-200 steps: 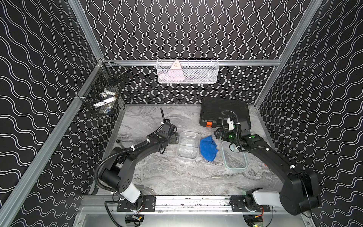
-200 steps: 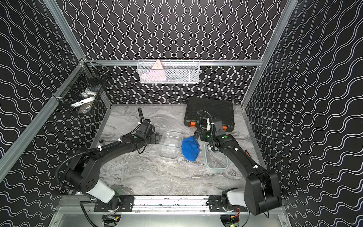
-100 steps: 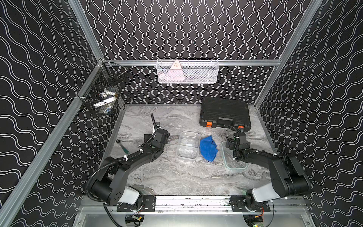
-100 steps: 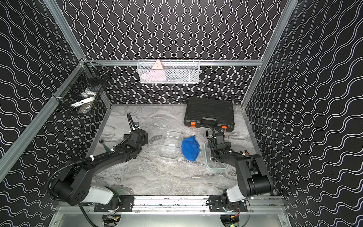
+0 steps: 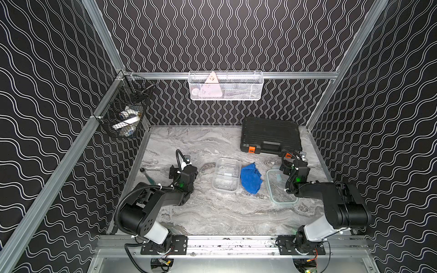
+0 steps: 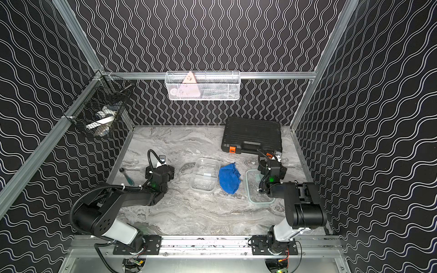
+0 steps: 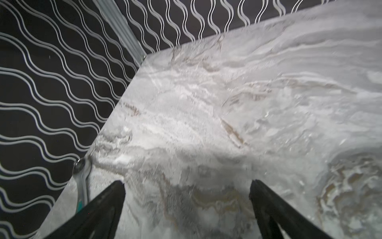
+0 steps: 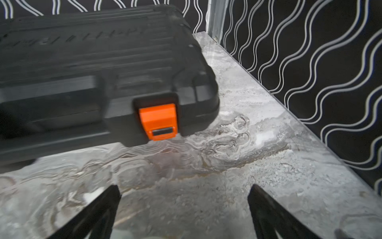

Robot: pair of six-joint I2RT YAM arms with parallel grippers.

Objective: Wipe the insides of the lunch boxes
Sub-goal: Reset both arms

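The lunch box (image 5: 226, 175) (image 6: 205, 176), clear with an inner divider, lies open in the middle of the marble table. Its green-rimmed lid (image 5: 279, 191) (image 6: 256, 193) lies flat to the right. A crumpled blue cloth (image 5: 250, 179) (image 6: 229, 179) rests between them. My left gripper (image 5: 183, 169) (image 6: 159, 169) (image 7: 187, 184) hovers left of the lunch box, open, with only bare table between its fingers. My right gripper (image 5: 293, 165) (image 6: 272, 166) (image 8: 184, 188) sits over the lid's far edge, open and empty, facing the black case.
A black ribbed case (image 5: 270, 134) (image 6: 251, 136) (image 8: 93, 72) with orange latches (image 8: 158, 122) stands at the back right. A teal-handled tool (image 5: 147, 176) (image 6: 127, 178) (image 7: 81, 180) lies by the left wall. A white basket (image 5: 225, 86) and a black basket (image 5: 125, 113) hang on the walls.
Both arms have moved outward to the sides. The left gripper drew away from the lunch box to the left; the right one moved lower and to the right. Both stayed open.
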